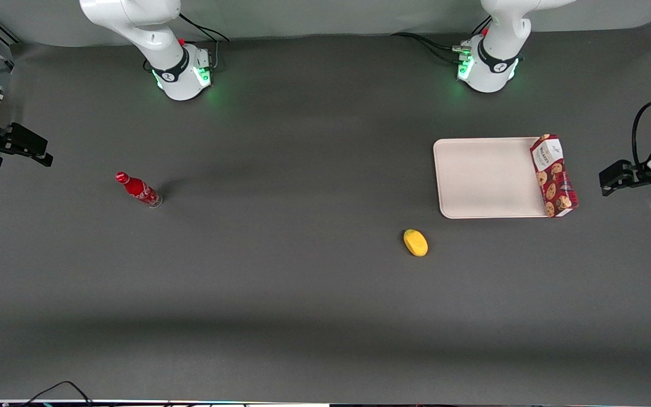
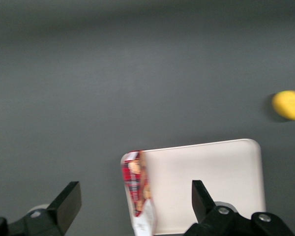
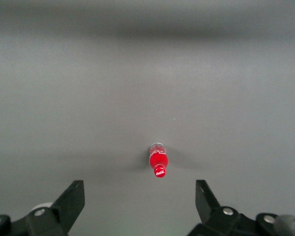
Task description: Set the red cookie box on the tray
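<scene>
**While the box sits at the tray's edge, our gripper hangs empty**

Because the red cookie box (image 1: 554,175) lies along the tray (image 1: 486,178) at its three o'clock edge in the front view, we judge the task to be either just finished or just short of it. The carton rests on a long narrow side, its white label end at twelve o'clock. It overlaps the cream rim, but we cannot tell whether it is wholly inside that rim or partly on the table.

Our gripper (image 1: 604,182) hovers at three o'clock of the box, toward the working arm's end of the table and apart from it. In the left wrist view its fingers (image 2: 68,202) stand wide apart and hold nothing.

If the box counts as placed, the next move is simply to draw away without brushing it. If not, we would need to come down over it, close across its narrow width, and carry it toward nine o'clock onto the bare middle of the tray. A yellow fruit-like object (image 1: 415,242) lies at seven o'clock of the tray, out of that path.
</scene>
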Motion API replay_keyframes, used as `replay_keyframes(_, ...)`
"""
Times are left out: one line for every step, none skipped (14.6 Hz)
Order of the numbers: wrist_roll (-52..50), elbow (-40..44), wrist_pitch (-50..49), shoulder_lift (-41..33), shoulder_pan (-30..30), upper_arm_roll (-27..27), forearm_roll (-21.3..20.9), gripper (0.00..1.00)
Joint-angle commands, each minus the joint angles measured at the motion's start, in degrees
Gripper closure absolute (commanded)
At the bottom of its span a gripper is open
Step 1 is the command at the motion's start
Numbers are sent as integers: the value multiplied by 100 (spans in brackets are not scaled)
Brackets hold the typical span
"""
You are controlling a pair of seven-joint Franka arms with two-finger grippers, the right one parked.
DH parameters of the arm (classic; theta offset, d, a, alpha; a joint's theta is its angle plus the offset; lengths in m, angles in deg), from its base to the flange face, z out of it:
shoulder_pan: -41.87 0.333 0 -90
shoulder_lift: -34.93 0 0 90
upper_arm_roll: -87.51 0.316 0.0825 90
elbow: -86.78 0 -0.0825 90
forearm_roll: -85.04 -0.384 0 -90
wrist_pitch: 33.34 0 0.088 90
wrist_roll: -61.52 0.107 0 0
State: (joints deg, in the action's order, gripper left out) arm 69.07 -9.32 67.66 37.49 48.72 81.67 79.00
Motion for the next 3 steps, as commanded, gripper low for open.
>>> replay_keyframes(-122, 759, -728, 236, -17, 4, 507, 0)
replay_keyframes(-96, 777, -774, 236, -17, -5, 516, 0)
replay_keyframes(-104, 777, -774, 245, -17, 4, 533, 0)
